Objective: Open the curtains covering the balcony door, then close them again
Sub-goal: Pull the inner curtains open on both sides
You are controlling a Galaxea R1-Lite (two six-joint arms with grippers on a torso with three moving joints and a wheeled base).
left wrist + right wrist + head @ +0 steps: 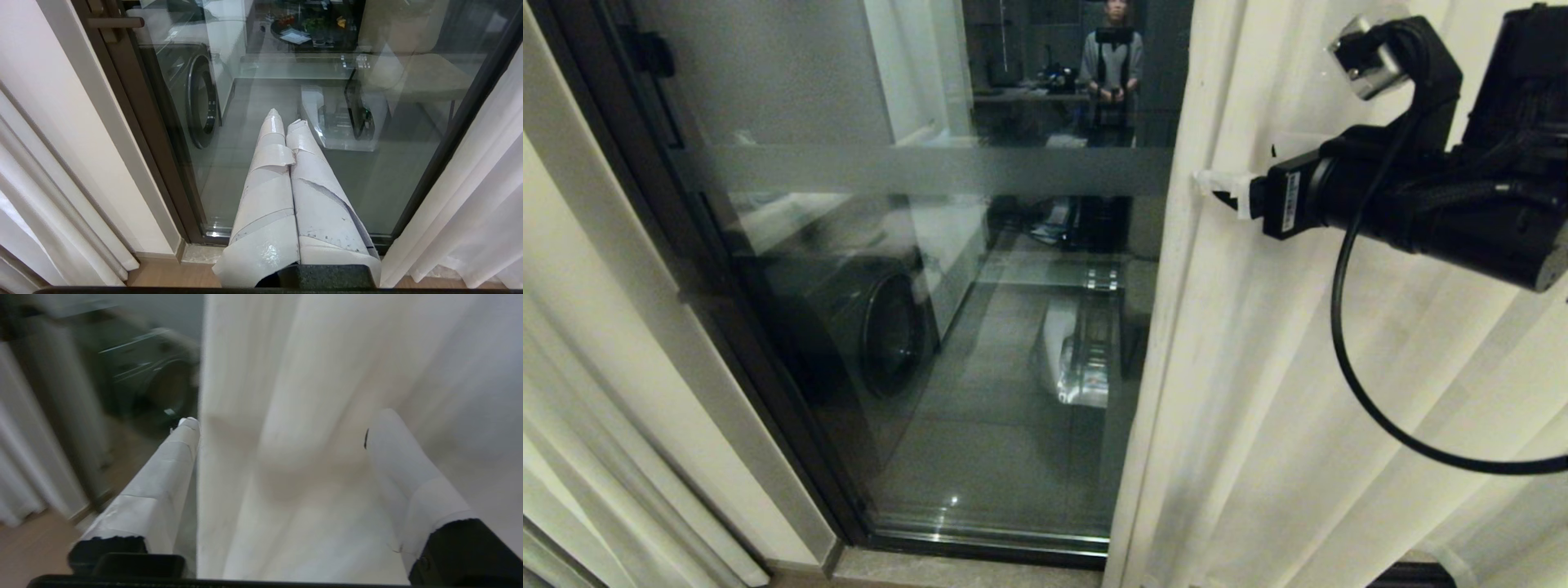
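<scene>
Balcony door (947, 327) half uncovered, washing machine (882, 331) behind the glass.
Right gripper (282, 428) spread wide around the curtain (1298, 408) edge; left gripper (286, 122) closed, empty.

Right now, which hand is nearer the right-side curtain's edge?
Right. The right hand is open, straddling the right curtain at its edge by the balcony door. The left hand is shut, facing the glass, apart from that curtain.
</scene>
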